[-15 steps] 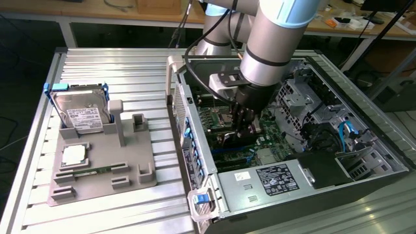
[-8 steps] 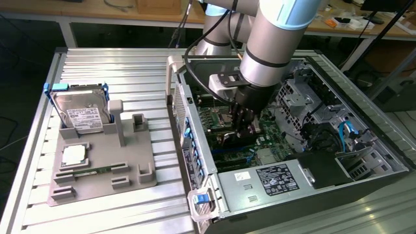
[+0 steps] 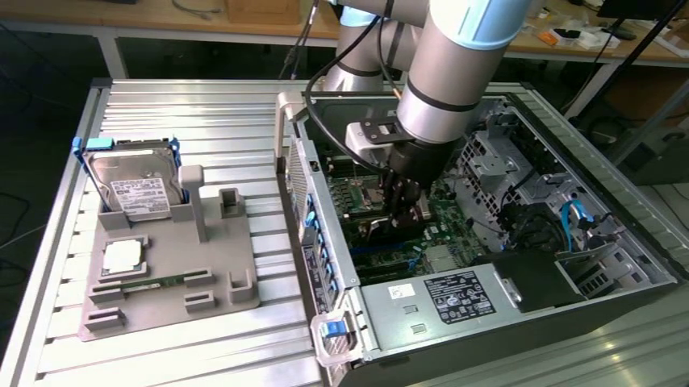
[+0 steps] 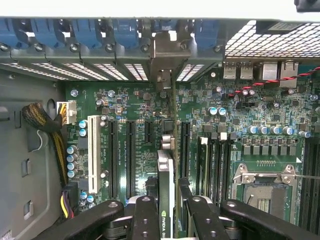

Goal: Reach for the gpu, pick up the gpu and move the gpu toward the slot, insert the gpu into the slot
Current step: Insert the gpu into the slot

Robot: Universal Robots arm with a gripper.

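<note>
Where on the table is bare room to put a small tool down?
Free: the ribbed table beyond the hard drive, and the strip between the grey fixture plate and the near edge. Crowded: inside the computer case, where the gripper holds the gpu over the motherboard.

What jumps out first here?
The gripper reaches down into the open PC case, clamped on the gpu, which stands edge-on over the motherboard. On the exterior view's left, a hard drive stands upright in a grey fixture.
</note>
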